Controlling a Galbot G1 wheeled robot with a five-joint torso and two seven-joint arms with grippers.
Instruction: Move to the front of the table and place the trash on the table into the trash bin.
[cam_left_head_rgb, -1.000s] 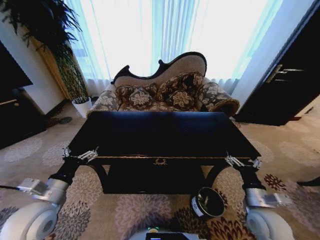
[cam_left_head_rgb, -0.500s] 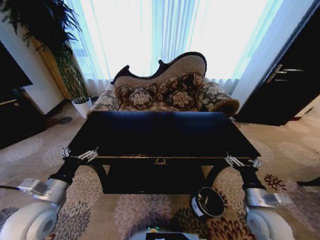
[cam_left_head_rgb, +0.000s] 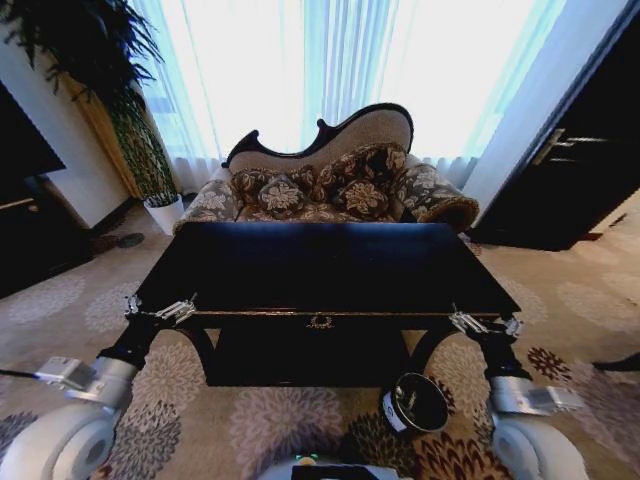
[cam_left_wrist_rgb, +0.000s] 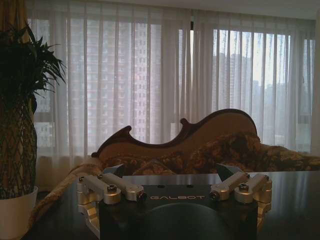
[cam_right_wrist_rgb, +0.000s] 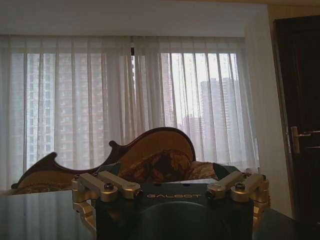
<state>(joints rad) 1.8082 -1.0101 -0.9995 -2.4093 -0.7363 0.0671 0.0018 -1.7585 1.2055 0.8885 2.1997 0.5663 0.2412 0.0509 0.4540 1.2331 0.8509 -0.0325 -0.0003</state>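
The glossy black table (cam_left_head_rgb: 320, 265) stands straight ahead, its gold emblem on the near edge. The trash is out of view; the dark tabletop shows nothing I can make out. On the carpet under the table's front right corner sits the dark round trash bin (cam_left_head_rgb: 417, 403) with a white label. My left gripper (cam_left_head_rgb: 160, 310) hovers at the table's front left corner, open and holding nothing. At the front right corner my right gripper (cam_left_head_rgb: 485, 323) is likewise open. In the wrist views the left gripper (cam_left_wrist_rgb: 175, 187) and the right gripper (cam_right_wrist_rgb: 172, 185) each look across the tabletop (cam_left_wrist_rgb: 295, 200).
A patterned sofa (cam_left_head_rgb: 330, 185) stands close behind the table before bright curtains. A white plant pot (cam_left_head_rgb: 165, 212) with a tall plant is at the back left. A dark door (cam_left_head_rgb: 580, 170) is on the right, dark furniture (cam_left_head_rgb: 30, 220) on the left. Patterned carpet surrounds the table.
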